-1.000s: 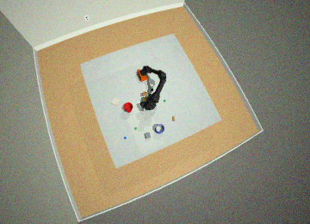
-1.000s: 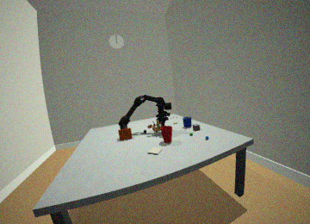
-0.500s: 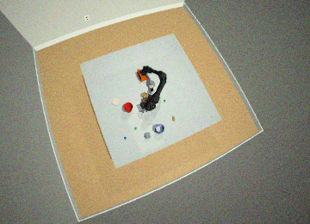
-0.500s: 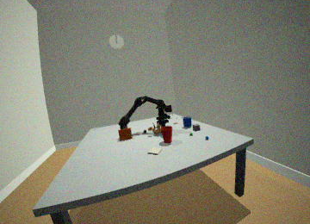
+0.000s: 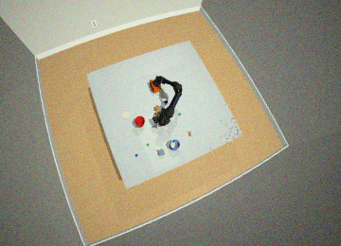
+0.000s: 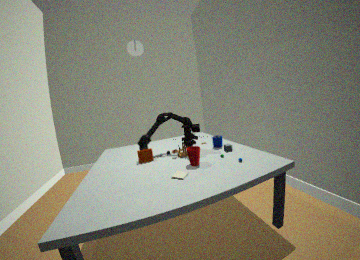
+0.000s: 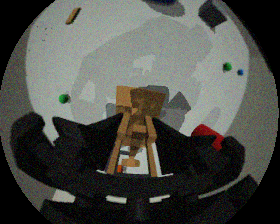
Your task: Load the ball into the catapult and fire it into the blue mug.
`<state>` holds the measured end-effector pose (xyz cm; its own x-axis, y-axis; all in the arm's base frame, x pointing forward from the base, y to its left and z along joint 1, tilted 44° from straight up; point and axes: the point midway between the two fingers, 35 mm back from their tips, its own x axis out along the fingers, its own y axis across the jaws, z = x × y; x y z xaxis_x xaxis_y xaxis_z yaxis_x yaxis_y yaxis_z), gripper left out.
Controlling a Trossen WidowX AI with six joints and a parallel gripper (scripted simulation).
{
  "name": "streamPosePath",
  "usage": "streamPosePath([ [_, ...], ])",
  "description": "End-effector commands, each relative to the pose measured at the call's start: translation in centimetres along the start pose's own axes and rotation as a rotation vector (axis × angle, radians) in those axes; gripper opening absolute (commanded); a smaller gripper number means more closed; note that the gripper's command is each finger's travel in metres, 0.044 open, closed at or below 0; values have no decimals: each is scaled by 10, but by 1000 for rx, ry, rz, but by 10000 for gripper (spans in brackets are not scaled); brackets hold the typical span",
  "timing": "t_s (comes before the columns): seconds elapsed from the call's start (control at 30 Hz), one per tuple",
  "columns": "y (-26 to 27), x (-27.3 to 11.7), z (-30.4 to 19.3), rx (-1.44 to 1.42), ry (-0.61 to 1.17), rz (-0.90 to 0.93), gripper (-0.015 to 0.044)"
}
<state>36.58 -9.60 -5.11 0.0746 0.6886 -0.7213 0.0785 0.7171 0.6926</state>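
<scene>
My gripper (image 7: 138,117) is shut on the wooden catapult (image 7: 152,102) (image 5: 156,109) (image 6: 182,152), whose frame runs between the two black fingers. Whether the catapult touches the table cannot be told. The blue mug (image 5: 170,148) (image 6: 217,142) (image 7: 162,1) stands upright beyond the catapult, at the top edge of the wrist view. Small green balls (image 7: 64,98) (image 7: 227,66) and a small blue ball (image 7: 240,72) (image 5: 136,155) (image 6: 240,160) lie on the table. No ball can be made out on the catapult.
A red cup (image 5: 139,121) (image 6: 194,156) (image 7: 209,135) stands close beside the catapult. A grey cube (image 5: 161,152) (image 6: 228,148) (image 7: 212,15) sits beside the mug. A small wooden block (image 5: 189,133) (image 7: 73,16), a cream pad (image 5: 126,114) (image 6: 179,175) and an orange block (image 5: 154,87) (image 6: 145,156) are also there.
</scene>
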Motion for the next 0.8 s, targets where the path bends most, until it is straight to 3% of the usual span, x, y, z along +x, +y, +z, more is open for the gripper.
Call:
streamPosePath([
  [0.0,0,-2,1,-2,-5,-1,52],
  [0.4,0,-4,1,-2,-5,-1,368],
  [0.5,-2,-36,4,-1,-4,-4,440],
  [0.67,-1,-99,-1,0,-1,-4,440],
  [0.77,-2,-92,1,5,-13,-4,440],
])
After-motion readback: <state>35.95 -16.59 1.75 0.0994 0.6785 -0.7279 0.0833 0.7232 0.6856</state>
